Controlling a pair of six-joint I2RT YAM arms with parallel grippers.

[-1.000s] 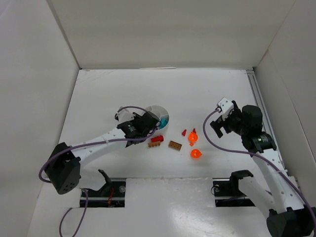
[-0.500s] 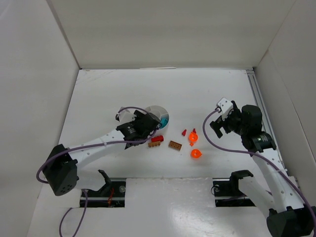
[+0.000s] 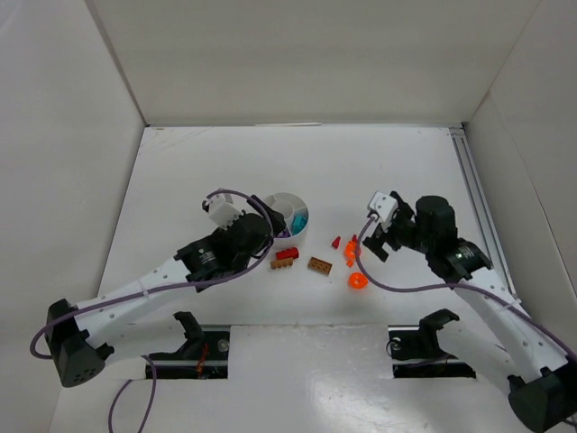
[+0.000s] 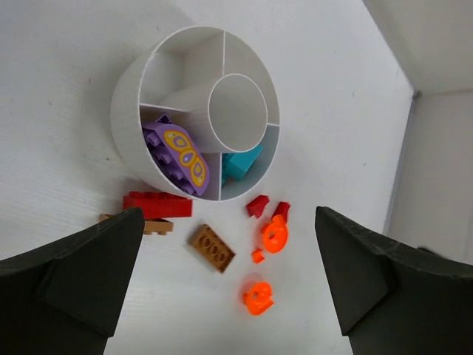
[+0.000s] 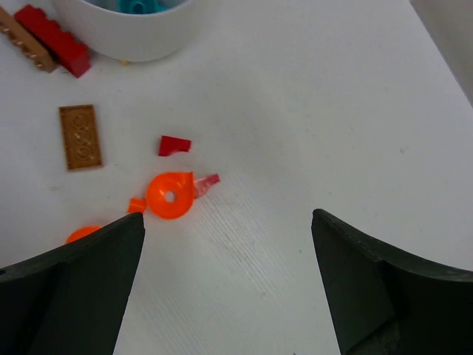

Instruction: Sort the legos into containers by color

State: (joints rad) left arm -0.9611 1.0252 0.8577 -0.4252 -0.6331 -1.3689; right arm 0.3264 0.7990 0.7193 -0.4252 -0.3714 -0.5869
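The right gripper (image 5: pixel 228 220), jaws wide and empty, hangs above the orange ring (image 5: pixel 170 194), which sits off-centre toward the finger nearer the white dish (image 5: pixel 126 43).

Bright even light, soft shadows, sharp focus

Setting: robotics laboratory, a boxed-in test cell.

Evidence, as seen from above the bench:
- Flat white table (image 3: pixel 225 162), closed in on three sides by plain white panel walls (image 3: pixel 306 54).
- Two slim jointed robot arms in white and black, the left arm (image 3: pixel 153 284) and the right arm (image 3: pixel 487 298), bolted side by side at the near edge, by black clamp brackets (image 3: pixel 189 327).
- Thin purple cables (image 3: pixel 231 191) looped loosely along each arm.
- Silver metal rail (image 3: pixel 473 180) along the table's right edge.
- Props: one small round white sectioned plastic dish (image 4: pixel 124 126) and a scatter of tiny coloured plastic toy bricks (image 3: pixel 318 264).
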